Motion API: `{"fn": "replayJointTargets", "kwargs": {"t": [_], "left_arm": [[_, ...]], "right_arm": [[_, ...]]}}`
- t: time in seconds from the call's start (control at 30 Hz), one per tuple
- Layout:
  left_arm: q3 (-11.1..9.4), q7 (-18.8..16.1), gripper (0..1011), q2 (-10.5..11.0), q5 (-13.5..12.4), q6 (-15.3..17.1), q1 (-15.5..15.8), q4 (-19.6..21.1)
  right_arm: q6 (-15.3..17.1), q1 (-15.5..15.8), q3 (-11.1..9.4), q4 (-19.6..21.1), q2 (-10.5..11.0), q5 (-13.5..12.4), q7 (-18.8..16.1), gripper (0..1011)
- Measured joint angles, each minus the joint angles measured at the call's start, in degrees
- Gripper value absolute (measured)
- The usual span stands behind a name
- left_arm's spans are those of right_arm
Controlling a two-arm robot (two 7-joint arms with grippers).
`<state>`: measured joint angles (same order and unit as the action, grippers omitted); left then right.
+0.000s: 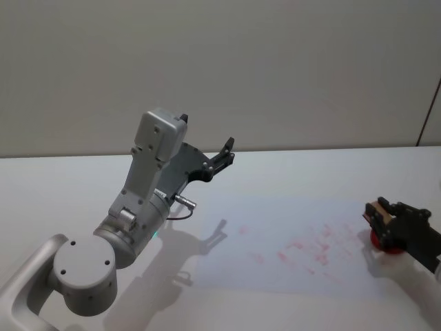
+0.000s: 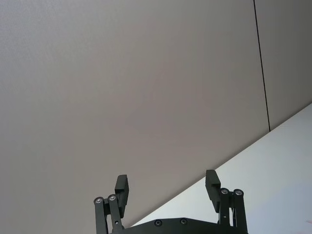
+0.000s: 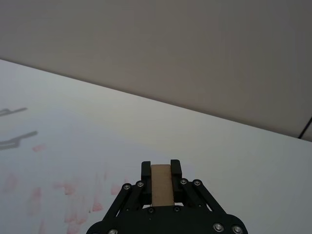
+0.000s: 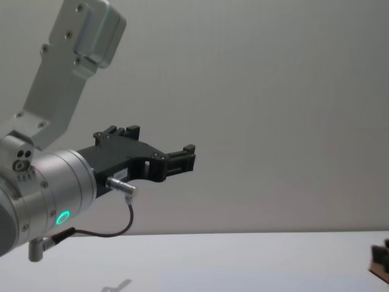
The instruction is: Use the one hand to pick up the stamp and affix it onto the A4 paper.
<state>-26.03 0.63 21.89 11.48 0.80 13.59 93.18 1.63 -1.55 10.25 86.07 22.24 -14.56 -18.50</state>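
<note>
Closest to my head camera sits my left arm's grey shoulder joint, the arm folded up over the left of the white table (image 1: 289, 172). Its pincer, my left gripper (image 1: 224, 153), hangs raised and idle with fingers spread wide, aimed at the blank grey wall (image 1: 275, 62).

Far right on the table, my right gripper (image 1: 377, 212) pinches the stamp (image 1: 381, 209), a pale brown, wooden-looking block with a flat, plain top. Seen from the head camera, a red base shows beneath it, resting at the right edge of the A4 paper (image 1: 275, 227). Smudged red stamp marks (image 1: 313, 252) are scattered across the sheet's right half.

My right wrist camera shows what the head misses: the block (image 3: 161, 184) clamped squarely between both black fingers (image 3: 146, 170), filling the gap between them. From the chest, the left gripper (image 4: 185, 157) juts out in front of the wall, with a cable looping under its wrist.
</note>
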Motion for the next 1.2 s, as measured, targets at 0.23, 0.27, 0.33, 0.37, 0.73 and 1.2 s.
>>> {"fn": "replayJointTargets", "kwargs": {"t": [0.23, 0.27, 0.33, 0.37, 0.73, 1.2], "left_arm": [[0.0, 0.0, 1001, 0.0, 0.0, 0.0, 0.0, 0.0], [0.0, 0.0, 1001, 0.0, 0.0, 0.0, 0.0, 0.0], [0.0, 0.0, 1001, 0.0, 0.0, 0.0, 0.0, 0.0], [0.0, 0.0, 1001, 0.0, 0.0, 0.0, 0.0, 0.0], [0.0, 0.0, 1001, 0.0, 0.0, 0.0, 0.0, 0.0], [0.0, 0.0, 1001, 0.0, 0.0, 0.0, 0.0, 0.0]], "right_arm": [[-0.3, 0.2, -0.7, -1.9, 0.9, 1.1, 1.1, 214], [-0.3, 0.2, -0.7, -2.2, 0.9, 1.1, 1.3, 216], [-0.4, 0.0, -0.8, -2.9, 1.0, 1.5, 1.6, 216], [-0.5, 0.0, -0.8, -3.1, 1.0, 1.6, 1.7, 216], [-0.9, -1.0, -0.8, -5.8, 0.8, 3.0, 2.5, 214], [-1.9, -1.6, -0.7, -7.6, 0.5, 3.5, 2.9, 553]]}}
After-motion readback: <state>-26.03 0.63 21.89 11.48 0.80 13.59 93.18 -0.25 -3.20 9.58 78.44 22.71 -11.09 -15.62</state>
